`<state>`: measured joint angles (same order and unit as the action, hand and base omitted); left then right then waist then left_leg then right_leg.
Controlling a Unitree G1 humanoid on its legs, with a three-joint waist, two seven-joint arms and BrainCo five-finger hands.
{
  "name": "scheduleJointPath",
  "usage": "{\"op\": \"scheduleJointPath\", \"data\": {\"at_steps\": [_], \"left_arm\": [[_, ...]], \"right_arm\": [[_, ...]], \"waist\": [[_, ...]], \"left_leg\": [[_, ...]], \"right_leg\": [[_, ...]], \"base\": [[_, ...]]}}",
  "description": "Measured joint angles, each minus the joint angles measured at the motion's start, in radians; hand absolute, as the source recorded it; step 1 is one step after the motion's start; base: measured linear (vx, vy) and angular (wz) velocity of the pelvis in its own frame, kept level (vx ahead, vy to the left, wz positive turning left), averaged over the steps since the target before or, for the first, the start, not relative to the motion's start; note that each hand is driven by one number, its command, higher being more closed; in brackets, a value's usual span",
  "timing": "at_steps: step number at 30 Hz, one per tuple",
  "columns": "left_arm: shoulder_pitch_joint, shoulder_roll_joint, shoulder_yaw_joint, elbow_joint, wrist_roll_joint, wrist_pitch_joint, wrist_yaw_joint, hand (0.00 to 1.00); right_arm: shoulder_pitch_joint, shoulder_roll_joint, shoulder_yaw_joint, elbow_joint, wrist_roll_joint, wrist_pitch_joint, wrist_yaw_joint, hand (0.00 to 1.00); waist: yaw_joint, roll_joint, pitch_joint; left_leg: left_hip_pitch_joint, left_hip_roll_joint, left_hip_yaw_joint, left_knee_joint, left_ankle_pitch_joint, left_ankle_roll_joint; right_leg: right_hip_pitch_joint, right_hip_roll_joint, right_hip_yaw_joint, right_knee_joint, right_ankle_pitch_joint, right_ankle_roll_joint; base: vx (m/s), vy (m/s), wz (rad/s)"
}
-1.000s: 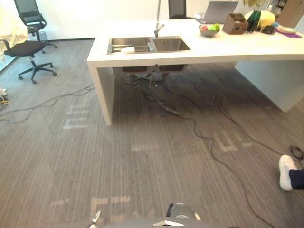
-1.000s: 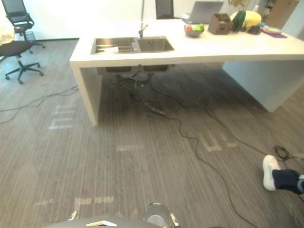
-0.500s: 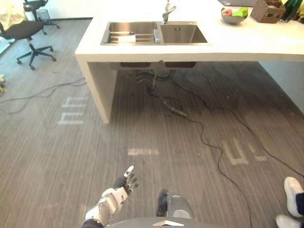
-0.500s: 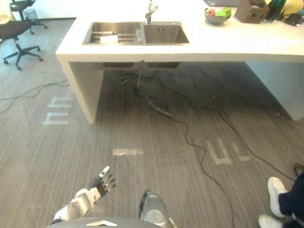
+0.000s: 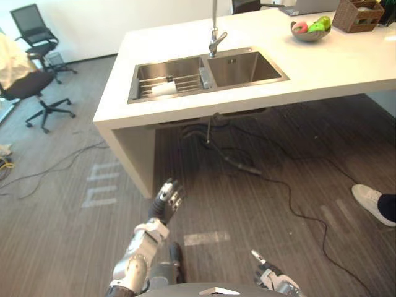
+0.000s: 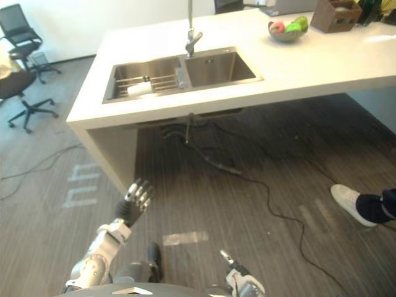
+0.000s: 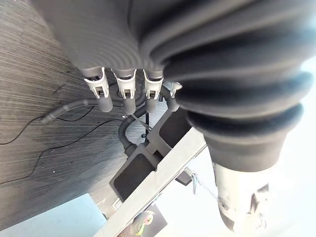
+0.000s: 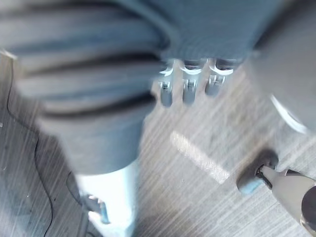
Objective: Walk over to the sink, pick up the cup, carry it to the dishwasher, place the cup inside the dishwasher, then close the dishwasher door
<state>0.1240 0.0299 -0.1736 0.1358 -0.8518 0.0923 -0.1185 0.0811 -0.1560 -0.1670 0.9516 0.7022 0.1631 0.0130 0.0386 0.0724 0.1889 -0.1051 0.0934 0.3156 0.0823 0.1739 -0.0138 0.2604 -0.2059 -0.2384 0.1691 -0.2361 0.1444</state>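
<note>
approach to the sink: you stand on the grey floor short of the white counter (image 5: pixel 334 59), and by the look of it the task is in its first step, the walk-up, with nothing picked up yet. the cup (image 5: pixel 164 89) lies on its side on the wire rack (image 5: pixel 185 80) in the left basin of the sink (image 5: pixel 247 67), just left of the faucet (image 5: pixel 215 42).

the left hand (image 5: pixel 167 199) is raised ahead of you toward the counter's near corner, its fingers (image 7: pixel 126 96) loosely extended and empty. the right hand (image 5: pixel 270 277) hangs low by your side, fingers (image 8: pixel 188 91) relaxed and straight, holding nothing.

next you likely need to close on the counter edge in front of the left basin, then reach over the rim and down to the cup; lying flat on the rack, it will probably want a grasp round its side.

the eye views give you the cup, the basins and a person's shoe (image 5: pixel 369 199) off to the right beside a floor cable (image 5: pixel 291 185). the left wrist view looks under the counter at the drain pipes (image 7: pixel 126 136). the right wrist view looks at the floor and a pale tape mark (image 8: pixel 197 157).
</note>
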Motion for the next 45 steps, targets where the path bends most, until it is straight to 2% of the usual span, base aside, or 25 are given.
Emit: {"op": "scheduleJointPath", "data": {"at_steps": [2, 8, 10, 11, 13, 14, 16, 19, 21, 22, 23, 24, 25, 27, 28, 32, 34, 35, 36, 37, 39, 41, 42, 44, 45], "left_arm": [[-0.029, 0.021, 0.011, -0.012, 0.002, 0.006, 0.003, 0.0], [-0.069, 0.038, 0.007, -0.02, 0.013, 0.067, 0.013, 0.0], [-0.076, 0.04, -0.017, -0.048, 0.033, 0.074, 0.023, 0.0], [-0.079, 0.044, -0.032, -0.08, 0.044, 0.074, 0.022, 0.0], [-0.08, 0.069, -0.033, -0.177, 0.071, 0.071, 0.026, 0.0], [-0.082, 0.074, -0.032, -0.205, 0.071, 0.068, 0.029, 0.0], [-0.1, 0.088, -0.017, -0.249, 0.07, 0.033, 0.051, 0.0], [-0.105, 0.087, -0.026, -0.275, 0.071, -0.004, 0.053, 0.0], [-0.114, 0.085, -0.031, -0.366, 0.093, -0.029, 0.056, 0.0], [-0.118, 0.088, -0.031, -0.389, 0.105, -0.035, 0.058, 0.0], [-0.126, 0.106, -0.026, -0.437, 0.148, -0.053, 0.074, 0.0], [-0.122, 0.106, -0.017, -0.454, 0.169, -0.087, 0.091, 0.0], [-0.121, 0.104, -0.01, -0.459, 0.168, -0.097, 0.096, 0.0], [-0.122, 0.061, 0.058, -0.48, 0.145, -0.123, 0.097, 0.0], [-0.123, 0.047, 0.07, -0.483, 0.145, -0.13, 0.099, 0.0], [-0.13, 0.019, 0.095, -0.489, 0.136, -0.125, 0.131, 0.0], [-0.114, 0.005, 0.099, -0.489, 0.116, -0.105, 0.134, 0.0], [-0.105, 0.0, 0.098, -0.488, 0.109, -0.1, 0.134, 0.0], [-0.099, 0.003, 0.096, -0.485, 0.109, -0.091, 0.132, 0.0], [-0.094, 0.01, 0.09, -0.47, 0.11, -0.08, 0.128, 0.0], [-0.07, 0.012, 0.078, -0.474, 0.112, -0.071, 0.119, 0.0], [-0.033, 0.012, 0.066, -0.488, 0.111, -0.069, 0.106, 0.0], [-0.029, 0.013, 0.057, -0.49, 0.108, -0.064, 0.098, 0.0], [-0.03, 0.013, 0.053, -0.488, 0.106, -0.053, 0.086, 0.0], [-0.03, 0.027, 0.059, -0.487, 0.095, -0.034, 0.086, 0.0]], "right_arm": [[-0.003, 0.025, -0.014, 0.011, 0.018, -0.001, -0.006, 0.0], [-0.004, 0.017, -0.089, 0.086, 0.019, -0.005, -0.03, 0.0], [0.02, 0.002, -0.155, 0.098, 0.018, -0.009, -0.043, 0.0], [0.048, -0.004, -0.173, 0.096, 0.017, -0.024, -0.045, 0.0], [0.065, -0.003, -0.191, 0.088, 0.013, -0.047, -0.041, 0.0], [0.065, 0.003, -0.201, 0.089, 0.013, -0.052, -0.042, 0.0], [0.062, 0.03, -0.229, 0.095, 0.019, -0.055, -0.046, 0.0], [0.066, 0.044, -0.229, 0.094, 0.02, -0.052, -0.052, 0.0], [0.076, 0.069, -0.213, 0.084, 0.02, -0.052, -0.068, 0.0], [0.084, 0.073, -0.205, 0.085, 0.019, -0.051, -0.071, 0.0], [0.123, 0.09, -0.176, 0.086, 0.018, -0.048, -0.081, 0.0], [0.151, 0.1, -0.17, 0.09, 0.018, -0.048, -0.082, 0.0], [0.161, 0.092, -0.171, 0.09, 0.018, -0.047, -0.082, 0.0], [0.158, 0.049, -0.17, 0.092, 0.001, -0.045, -0.077, 0.0], [0.157, 0.047, -0.169, 0.095, -0.004, -0.045, -0.074, 0.0], [0.15, 0.061, -0.181, 0.105, -0.035, -0.008, -0.025, 0.0], [0.145, 0.062, -0.2, 0.133, -0.041, 0.003, -0.003, 0.0], [0.155, 0.057, -0.197, 0.132, -0.043, 0.011, 0.008, 0.0], [0.15, 0.054, -0.194, 0.131, -0.056, 0.018, 0.017, 0.0], [0.153, 0.052, -0.199, 0.136, -0.073, 0.027, 0.029, 0.0], [0.149, 0.033, -0.194, 0.142, -0.088, 0.056, 0.038, 0.0], [0.154, -0.004, -0.181, 0.142, -0.124, 0.101, 0.067, 0.0], [0.158, -0.019, -0.169, 0.126, -0.126, 0.113, 0.074, 0.0], [0.162, -0.038, -0.174, 0.125, -0.115, 0.117, 0.072, 0.0], [0.166, -0.041, -0.169, 0.122, -0.107, 0.122, 0.071, 0.0]], "waist": [[0.0, -0.05, 0.014], [0.0, -0.018, -0.039], [-0.002, -0.018, -0.075], [-0.005, -0.023, -0.088], [-0.017, -0.03, -0.093], [-0.022, -0.036, -0.088], [-0.022, -0.051, -0.076], [-0.016, -0.035, -0.066], [-0.023, -0.022, -0.056], [-0.027, -0.03, -0.058], [-0.036, -0.07, -0.062], [-0.036, -0.084, -0.067], [-0.035, -0.064, -0.072], [-0.028, 0.016, -0.078], [-0.026, 0.021, -0.081], [-0.015, -0.006, -0.093], [-0.009, -0.016, -0.086], [-0.006, -0.006, -0.078], [0.001, -0.015, -0.069], [-0.001, -0.015, -0.066], [-0.003, -0.014, -0.063], [0.011, -0.012, -0.062], [0.023, 0.0, -0.057], [0.035, 0.06, -0.066], [0.034, 0.056, -0.066]], "left_leg": [[-0.03, -0.012, 0.005, 0.098, -0.08, 0.022], [-0.041, -0.014, -0.014, 0.164, -0.187, 0.028], [-0.001, -0.047, -0.027, 0.094, -0.186, 0.029], [0.032, -0.069, -0.045, 0.059, -0.187, 0.029], [0.097, -0.099, -0.07, 0.017, -0.191, 0.037], [0.11, -0.101, -0.078, 0.016, -0.196, 0.043], [0.156, -0.094, -0.113, 0.005, -0.215, 0.028], [0.203, -0.042, -0.132, 0.01, -0.249, -0.007], [0.214, 0.023, -0.162, 0.056, -0.296, -0.056], [0.217, 0.028, -0.182, 0.062, -0.31, -0.079], [0.23, 0.018, -0.21, 0.078, -0.333, -0.115], [0.249, 0.043, -0.239, 0.079, -0.346, -0.136], [0.258, 0.067, -0.24, 0.078, -0.351, -0.141], [0.281, 0.168, -0.225, 0.08, -0.369, -0.173], [0.281, 0.176, -0.209, 0.08, -0.366, -0.179], [0.276, 0.21, -0.134, 0.106, -0.329, -0.153], [0.148, 0.242, -0.172, 0.363, -0.292, -0.09], [0.048, 0.277, -0.192, 0.547, -0.233, -0.028], [0.002, 0.278, -0.193, 0.635, -0.28, -0.049], [-0.023, 0.245, -0.187, 0.634, -0.349, -0.063], [-0.032, 0.182, -0.158, 0.458, -0.365, -0.065], [-0.03, 0.138, -0.096, 0.262, -0.317, -0.071], [-0.034, 0.124, -0.054, 0.168, -0.278, -0.073], [-0.039, 0.128, -0.075, 0.13, -0.223, -0.075], [-0.03, 0.122, -0.07, 0.146, -0.189, -0.066]], "right_leg": [[0.026, -0.02, -0.009, -0.03, 0.005, -0.003], [0.036, -0.019, -0.045, -0.016, 0.123, -0.008], [-0.067, -0.066, -0.032, 0.207, 0.131, 0.006], [-0.137, -0.102, -0.004, 0.375, 0.17, 0.049], [-0.236, -0.147, 0.058, 0.62, 0.283, 0.057], [-0.262, -0.157, 0.06, 0.684, 0.251, 0.044], [-0.368, -0.161, -0.002, 0.807, 0.043, -0.045], [-0.466, -0.14, -0.083, 0.66, -0.024, -0.077], [-0.501, -0.099, -0.091, 0.261, 0.083, -0.072], [-0.503, -0.092, -0.066, 0.171, 0.119, -0.073], [-0.5, -0.102, -0.007, 0.077, 0.131, -0.067], [-0.504, -0.095, -0.015, 0.143, 0.229, -0.047], [-0.504, -0.088, -0.033, 0.173, 0.239, -0.051], [-0.499, -0.03, -0.086, 0.253, 0.2, -0.087], [-0.499, -0.021, -0.1, 0.263, 0.184, -0.094], [-0.499, 0.012, -0.161, 0.329, 0.083, -0.122], [-0.438, 0.037, -0.183, 0.258, 0.078, -0.122], [-0.358, 0.065, -0.194, 0.17, 0.082, -0.126], [-0.316, 0.071, -0.195, 0.126, 0.09, -0.137], [-0.261, 0.071, -0.193, 0.083, 0.094, -0.142], [-0.209, 0.06, -0.187, 0.044, 0.094, -0.142], [-0.199, 0.026, -0.19, 0.042, 0.093, -0.137], [-0.191, 0.017, -0.191, 0.036, 0.104, -0.109], [-0.177, 0.04, -0.18, 0.028, 0.141, -0.039], [-0.165, 0.031, -0.165, 0.017, 0.15, -0.022]], "base": [[0.32, 0.082, -0.01], [0.24, 0.04, 0.06], [0.19, 0.081, 0.24], [0.15, 0.064, 0.3], [0.27, 0.049, 0.36], [0.31, -0.002, 0.35], [0.24, -0.09, 0.31], [0.21, -0.192, 0.19], [0.22, -0.306, 0.37], [0.33, -0.448, 0.78], [0.34, -0.43, 0.86], [0.35, -0.469, 0.78], [0.32, -0.411, 0.44], [0.41, -0.474, 0.16], [0.35, -0.343, 0.11], [0.24, -0.211, 0.21], [0.17, -0.208, 0.26], [0.21, -0.123, 0.24], [0.28, -0.085, 0.27], [0.24, -0.002, 0.21], [0.22, 0.034, 0.1], [0.19, 0.121, -0.3], [0.26, 0.251, -0.47], [0.27, 0.264, -0.5], [0.23, 0.19, -0.42]]}}
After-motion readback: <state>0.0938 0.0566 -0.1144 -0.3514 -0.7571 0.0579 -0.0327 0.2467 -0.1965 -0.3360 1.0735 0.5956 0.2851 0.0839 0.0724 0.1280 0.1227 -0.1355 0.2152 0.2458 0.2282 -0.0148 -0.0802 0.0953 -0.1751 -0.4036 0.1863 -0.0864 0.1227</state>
